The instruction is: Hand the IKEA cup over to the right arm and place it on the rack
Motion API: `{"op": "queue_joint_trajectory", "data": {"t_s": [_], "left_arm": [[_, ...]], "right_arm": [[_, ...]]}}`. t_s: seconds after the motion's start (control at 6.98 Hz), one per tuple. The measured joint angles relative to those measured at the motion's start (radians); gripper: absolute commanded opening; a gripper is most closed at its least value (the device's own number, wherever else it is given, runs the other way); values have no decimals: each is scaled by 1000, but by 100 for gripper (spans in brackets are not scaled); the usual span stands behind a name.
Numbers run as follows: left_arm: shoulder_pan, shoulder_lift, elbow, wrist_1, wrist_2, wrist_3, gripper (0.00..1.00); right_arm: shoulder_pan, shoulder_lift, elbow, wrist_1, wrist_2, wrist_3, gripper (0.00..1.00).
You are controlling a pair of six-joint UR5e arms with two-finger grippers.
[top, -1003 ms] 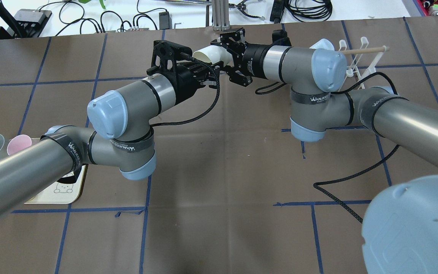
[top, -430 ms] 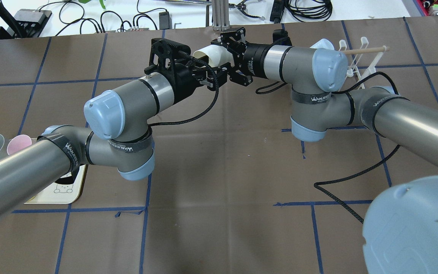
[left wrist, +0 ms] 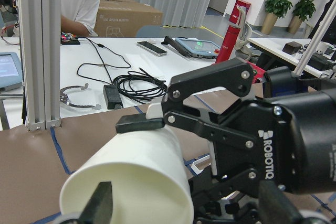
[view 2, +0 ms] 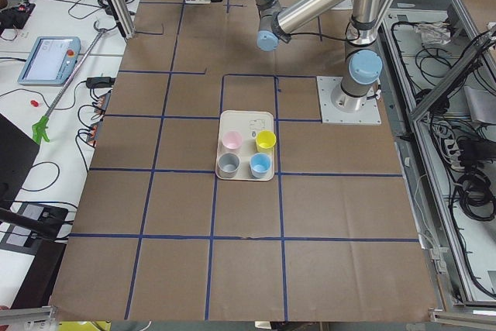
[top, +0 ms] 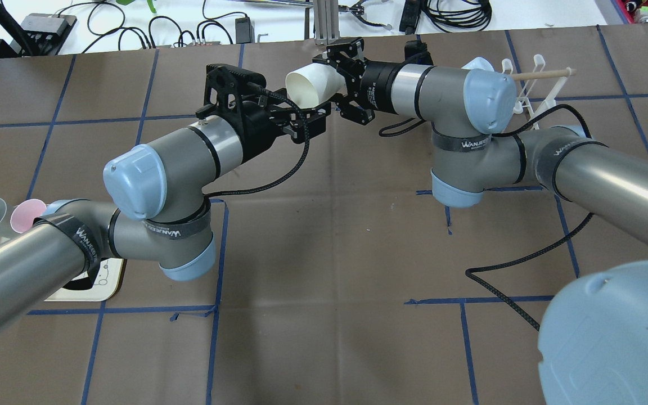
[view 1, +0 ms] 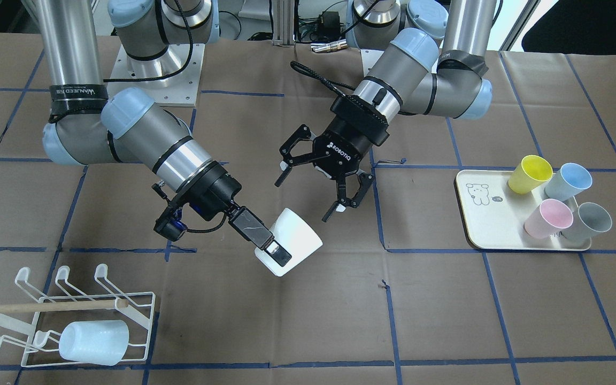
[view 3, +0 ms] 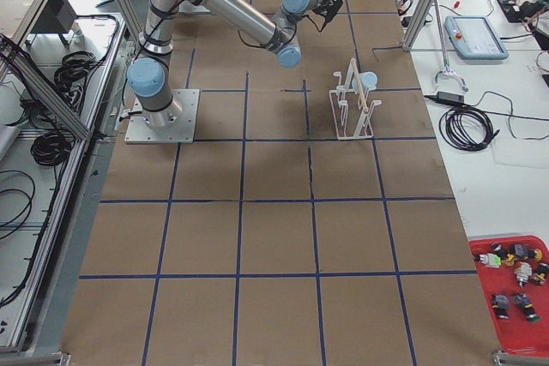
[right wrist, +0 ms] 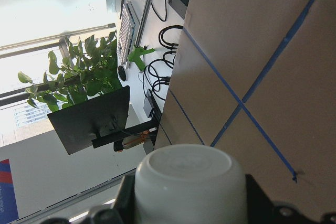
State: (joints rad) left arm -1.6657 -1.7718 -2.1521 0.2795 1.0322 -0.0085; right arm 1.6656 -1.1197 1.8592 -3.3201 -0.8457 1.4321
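The white IKEA cup lies on its side in the air over the table's middle. My right gripper is shut on the cup near its base. In the overhead view the cup points its mouth at my left gripper, which is open, empty and a little apart from the rim. In the front view the left gripper stands spread just behind the cup. The left wrist view shows the cup in the right gripper's fingers. The white wire rack stands on the right arm's side of the table.
A pale blue cup hangs on the rack's lower row. A cream bear tray on the left arm's side holds yellow, blue, pink and grey cups. Blue tape lines cross the brown table cover.
My left gripper has drawn back from the cup's rim toward its own side. The cup stays in my right gripper, which has shifted slightly.
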Motion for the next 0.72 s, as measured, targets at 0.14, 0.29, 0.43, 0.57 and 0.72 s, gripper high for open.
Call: {"op": "queue_joint_trajectory", "data": {"t_s": [0.14, 0.29, 0.43, 0.57, 0.72], "left_arm": [[42, 59, -31, -64, -1, 1, 99], [78, 137, -47, -193, 1, 4, 99], [118, 228, -45, -385, 9, 10, 99], [157, 306, -28, -583, 19, 15, 99], [183, 359, 12, -780, 52, 17, 99]], "right_arm": [[-19, -2, -12, -3, -4, -13, 27], [-48, -8, -25, -6, -8, -58, 24], [-88, -22, -34, -7, -11, -140, 24], [-127, -34, -35, -7, -11, -241, 24], [-163, -42, -33, -7, -21, -358, 21]]}}
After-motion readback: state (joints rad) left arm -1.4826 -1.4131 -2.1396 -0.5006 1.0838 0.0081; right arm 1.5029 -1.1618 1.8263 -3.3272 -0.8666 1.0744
